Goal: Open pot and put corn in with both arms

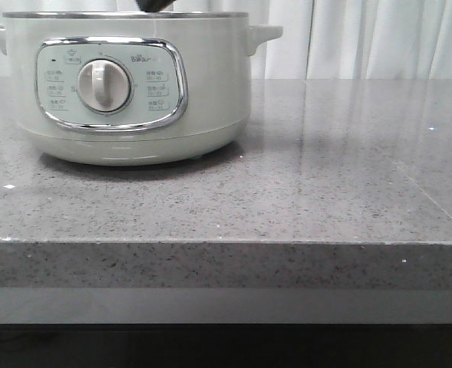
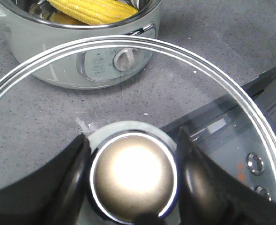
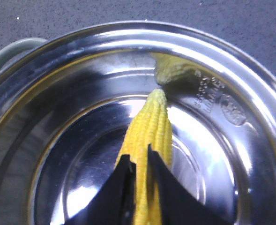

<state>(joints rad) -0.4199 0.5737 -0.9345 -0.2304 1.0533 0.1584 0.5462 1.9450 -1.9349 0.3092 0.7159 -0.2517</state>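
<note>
- Sitting uncovered on the grey speckled countertop (image 1: 325, 176), toward its left side: the pot (image 1: 130, 92), dial (image 1: 103, 86) facing the front camera.
- Lying inside the pot's shiny steel bowl (image 3: 222, 70): the corn (image 3: 152, 126), its tip reaching toward the bowl wall.
- Gripping the corn at its near end, fingers narrowed against both sides of it: the right gripper (image 3: 140, 183).
- Clamping the brassy knob (image 2: 134, 176) of the glass lid (image 2: 212, 79), a dark finger pressing on each side: the left gripper (image 2: 133, 178).
- Hanging apart from the pot, over the countertop near its edge: the lid.
</note>
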